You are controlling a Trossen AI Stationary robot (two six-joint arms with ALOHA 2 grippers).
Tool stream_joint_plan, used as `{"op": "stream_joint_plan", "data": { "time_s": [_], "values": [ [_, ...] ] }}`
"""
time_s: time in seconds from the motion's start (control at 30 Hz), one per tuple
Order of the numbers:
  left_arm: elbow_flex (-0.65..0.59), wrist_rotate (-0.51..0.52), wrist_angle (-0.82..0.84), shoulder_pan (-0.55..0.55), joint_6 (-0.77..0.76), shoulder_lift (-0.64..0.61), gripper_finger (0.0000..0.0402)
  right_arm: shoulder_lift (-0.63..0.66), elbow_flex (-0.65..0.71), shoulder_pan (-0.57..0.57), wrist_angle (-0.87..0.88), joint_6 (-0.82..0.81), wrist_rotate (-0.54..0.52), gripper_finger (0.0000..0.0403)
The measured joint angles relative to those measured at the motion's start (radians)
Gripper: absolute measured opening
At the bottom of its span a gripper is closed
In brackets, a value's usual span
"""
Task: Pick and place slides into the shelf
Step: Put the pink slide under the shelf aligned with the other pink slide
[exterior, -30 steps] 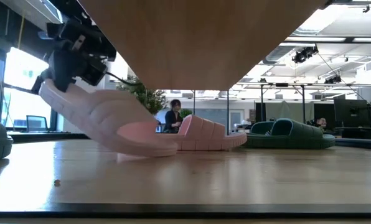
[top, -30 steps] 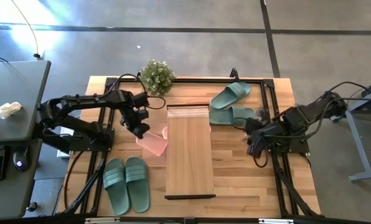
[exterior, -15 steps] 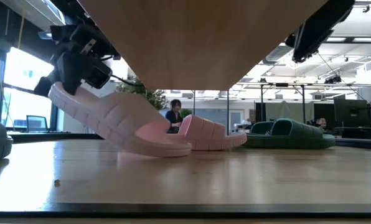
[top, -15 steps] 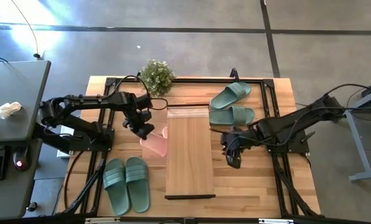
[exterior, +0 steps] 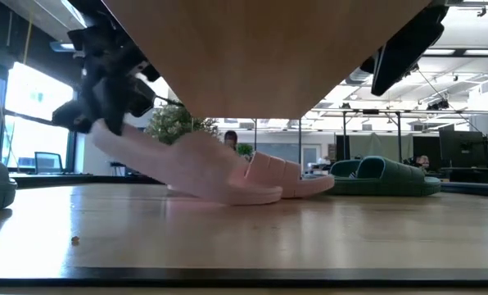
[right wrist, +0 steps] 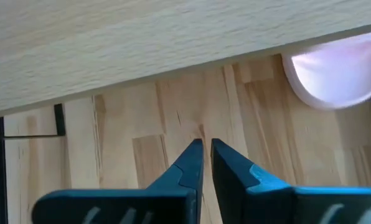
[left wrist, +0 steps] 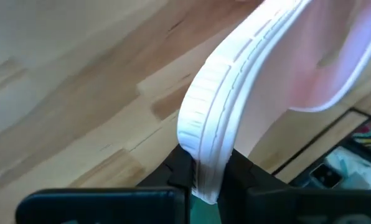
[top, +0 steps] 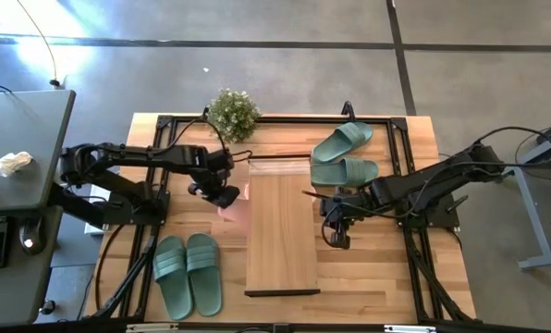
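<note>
Left claw (left wrist: 204, 180) clamps the heel edge of a pale pink slide (exterior: 203, 168), we find, tilting it so its toe slips beneath the shelf (top: 280, 227) from the left. Right gripper (right wrist: 204, 155), fingers nearly shut on nothing, hangs at the shelf's right side. Farther off right, two green slides (top: 345, 157) lie unshelved.

1. The shelf (top: 280, 225) plank covers most of the pink slides (top: 234, 202) in the high view; only a sliver shows at its left edge.
2. In the low view the held pink slide (exterior: 191, 168) is blurred.
3. The right wrist view shows only a rounded pink slide end (right wrist: 335, 74), cut off by the picture's edge.
</note>
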State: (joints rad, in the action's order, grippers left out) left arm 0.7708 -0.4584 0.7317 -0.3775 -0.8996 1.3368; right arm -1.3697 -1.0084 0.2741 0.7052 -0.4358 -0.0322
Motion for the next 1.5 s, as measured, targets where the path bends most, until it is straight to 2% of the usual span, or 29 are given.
{"op": "stream_joint_plan", "data": {
  "time_s": [0.17,0.33,0.53,0.83,1.5],
  "values": [
    [0.000,0.024,-0.108,0.063,-0.030,0.066,0.0037,0.000,0.000,0.000,-0.013,0.011,-0.008,0.0023],
    [0.000,0.030,-0.147,0.097,-0.028,0.130,0.0035,0.000,0.000,0.000,-0.024,0.009,-0.017,0.0023],
    [0.000,0.031,-0.230,0.127,-0.025,0.153,0.0075,0.000,0.000,0.000,-0.031,0.010,-0.017,0.0023],
    [0.000,0.101,-0.313,0.144,-0.006,0.173,0.0115,0.000,0.000,0.000,-0.033,0.018,-0.019,0.0023],
    [0.000,0.244,-0.310,0.144,0.330,0.172,0.0202,0.000,0.000,0.000,-0.044,0.058,-0.037,0.0023]
  ]
}}
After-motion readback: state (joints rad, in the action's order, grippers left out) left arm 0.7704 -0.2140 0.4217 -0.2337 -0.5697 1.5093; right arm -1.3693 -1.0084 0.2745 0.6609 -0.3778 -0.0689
